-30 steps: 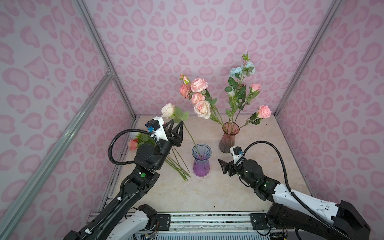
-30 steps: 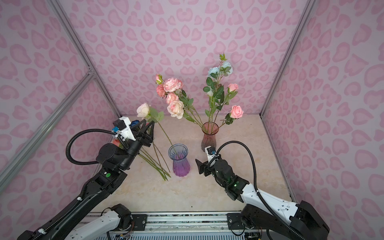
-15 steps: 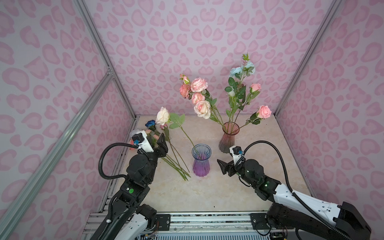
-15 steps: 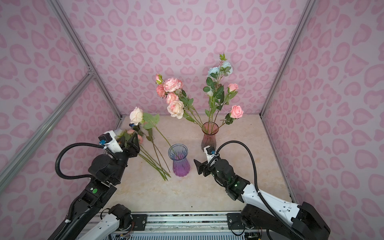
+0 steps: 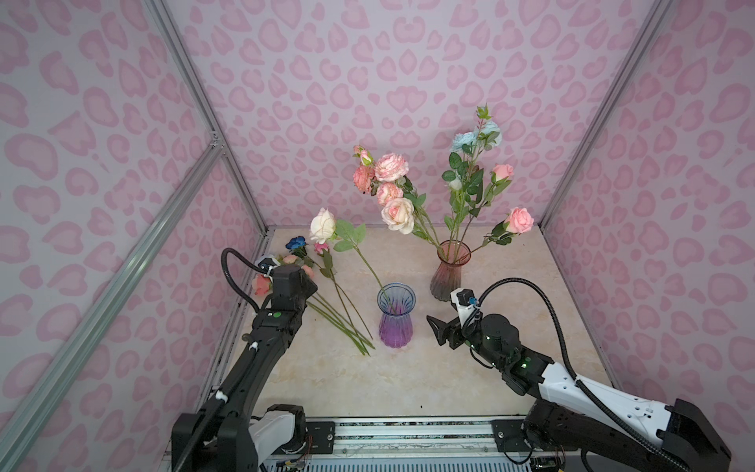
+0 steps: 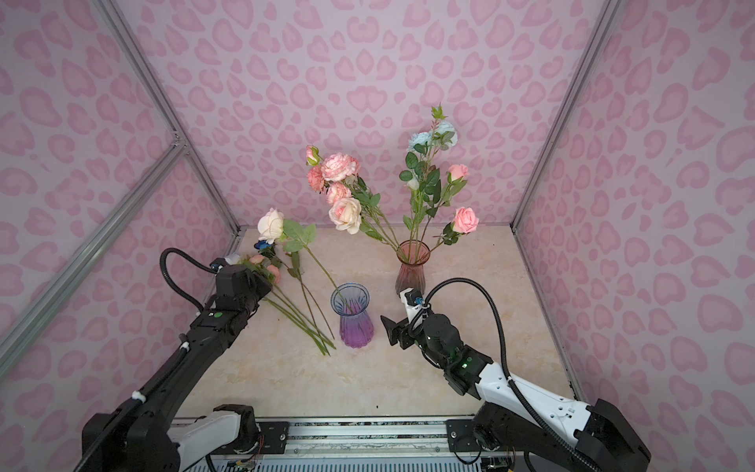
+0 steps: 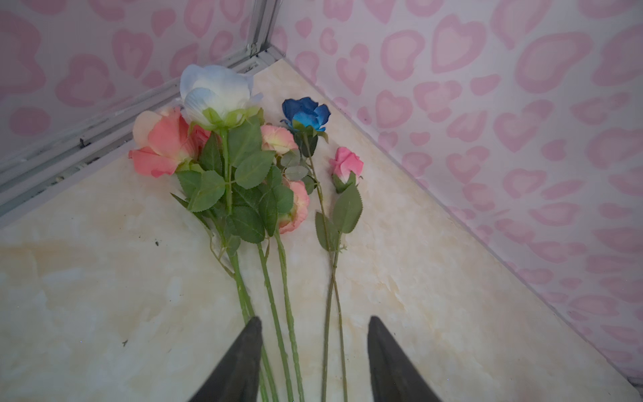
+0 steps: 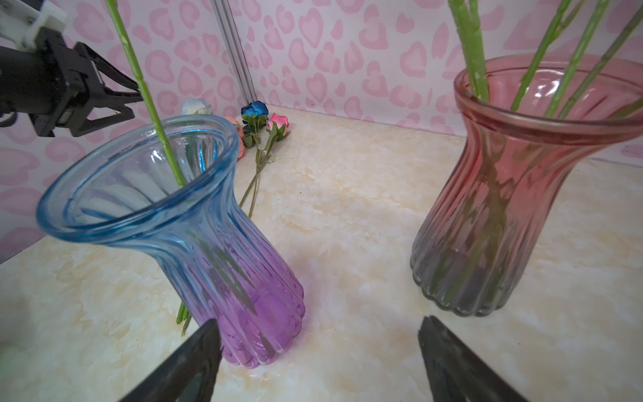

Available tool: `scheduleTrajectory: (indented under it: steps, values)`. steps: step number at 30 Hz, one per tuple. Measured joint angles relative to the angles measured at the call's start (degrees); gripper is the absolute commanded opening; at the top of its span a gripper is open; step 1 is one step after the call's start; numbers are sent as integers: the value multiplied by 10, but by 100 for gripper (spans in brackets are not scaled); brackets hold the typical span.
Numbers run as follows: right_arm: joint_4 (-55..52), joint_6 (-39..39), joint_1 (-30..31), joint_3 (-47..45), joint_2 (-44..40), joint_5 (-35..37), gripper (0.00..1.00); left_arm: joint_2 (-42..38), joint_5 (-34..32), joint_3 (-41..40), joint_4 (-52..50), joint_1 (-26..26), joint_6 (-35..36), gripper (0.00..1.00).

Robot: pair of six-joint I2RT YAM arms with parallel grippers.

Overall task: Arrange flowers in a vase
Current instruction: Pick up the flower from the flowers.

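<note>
Left gripper (image 7: pixel 314 319) has its jaws apart at a middling gap with nothing pinched, and a few green stems run under and between them, though I can't tell if they touch. Those stems belong to the loose flowers (image 7: pixel 243 181) lying flat on the table (image 5: pixel 367 388), out around 10 o'clock from the middle: coral, pale blue-white, a dark blue rose (image 7: pixel 305 113) and a small pink bud. Right gripper (image 8: pixel 319 320) has its jaws spread wide and empty, sitting low at roughly 3 o'clock of the blue-purple vase (image 5: pixel 395 323), near it but not touching. That vase stands upright mid-table with one cream rose (image 5: pixel 322 225) in it, leaning toward 11 o'clock. The pink vase (image 5: pixel 447 274) is at about 1 o'clock of it, holding the bunch of pink, cream and pale blue blooms (image 5: pixel 392 167)
</note>
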Motion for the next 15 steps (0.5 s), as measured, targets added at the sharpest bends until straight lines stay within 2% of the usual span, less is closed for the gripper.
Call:
scheduleTrajectory:
  steps: [5, 8, 15]
  values:
    - [4, 2, 0, -10, -7, 0, 90, 129, 33, 60, -28, 36, -24, 45]
    - [7, 5, 0, -16, -8, 5, 90, 182, 55, 85, -29, 41, -28, 34]
    - [19, 9, 0, -26, -9, 11, 90, 210, 68, 65, -29, 79, -42, 27]
